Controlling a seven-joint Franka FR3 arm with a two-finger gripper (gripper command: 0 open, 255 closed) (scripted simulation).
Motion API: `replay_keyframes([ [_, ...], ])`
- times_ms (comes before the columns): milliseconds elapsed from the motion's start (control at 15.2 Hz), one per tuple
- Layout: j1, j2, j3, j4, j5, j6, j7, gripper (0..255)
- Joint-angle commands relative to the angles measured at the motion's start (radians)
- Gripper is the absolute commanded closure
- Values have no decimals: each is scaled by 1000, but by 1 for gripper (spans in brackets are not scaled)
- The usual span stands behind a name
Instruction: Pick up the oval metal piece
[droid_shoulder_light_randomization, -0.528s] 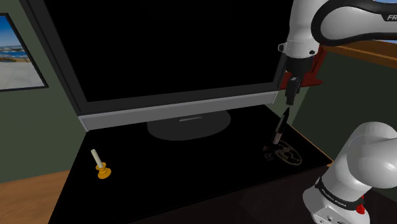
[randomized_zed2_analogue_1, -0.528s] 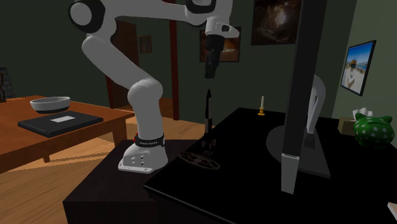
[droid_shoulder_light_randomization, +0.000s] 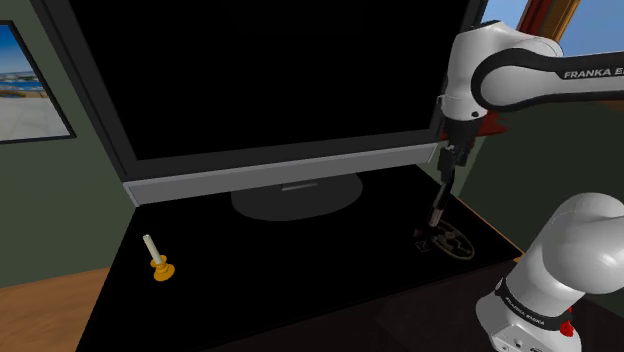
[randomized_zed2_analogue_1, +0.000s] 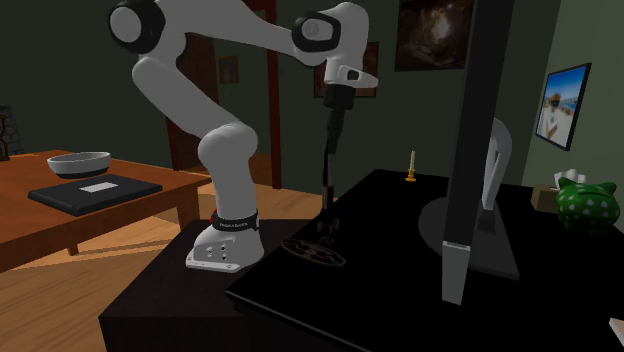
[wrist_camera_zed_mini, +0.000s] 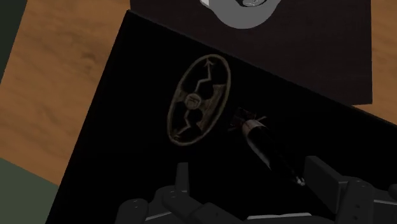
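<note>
The oval metal piece (wrist_camera_zed_mini: 197, 98), a dark openwork oval with bronze-coloured spokes, lies flat on the black table (droid_shoulder_light_randomization: 300, 270) near its edge by the robot's stand. The oval piece (droid_shoulder_light_randomization: 452, 241) also lies low in the second exterior view (randomized_zed2_analogue_1: 313, 252). Beside it a slender dark upright rod (droid_shoulder_light_randomization: 438, 205) stands on a small foot. My gripper (droid_shoulder_light_randomization: 447, 165) hangs open just above the rod's top, higher than the oval and a little to its side. In the wrist view the rod (wrist_camera_zed_mini: 261, 143) runs up between my fingers (wrist_camera_zed_mini: 183, 176), which stand apart from it.
A large black-screened TV (droid_shoulder_light_randomization: 270, 80) on an oval foot (droid_shoulder_light_randomization: 295, 196) takes up the back of the table. A cream candle in an orange holder (droid_shoulder_light_randomization: 158, 262) stands at the shoulder view's left. A wooden table with a bowl (randomized_zed2_analogue_1: 80, 163) stands beyond the robot's base.
The arm has dropped and the gripper has come down from well above the rod to just over its top. The oval piece and the rod have not moved.
</note>
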Motion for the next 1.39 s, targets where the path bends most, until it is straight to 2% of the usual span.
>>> replay_keyframes([
  [0, -25, 16, -11, -57, -11, 78, 34, 0],
  [528, -144, 140, -66, -235, -74, 398, 159, 0],
  [1056, -285, 413, -119, -323, -170, 779, 299, 0],
  [1320, -295, 492, -119, -332, -192, 865, 319, 0],
])
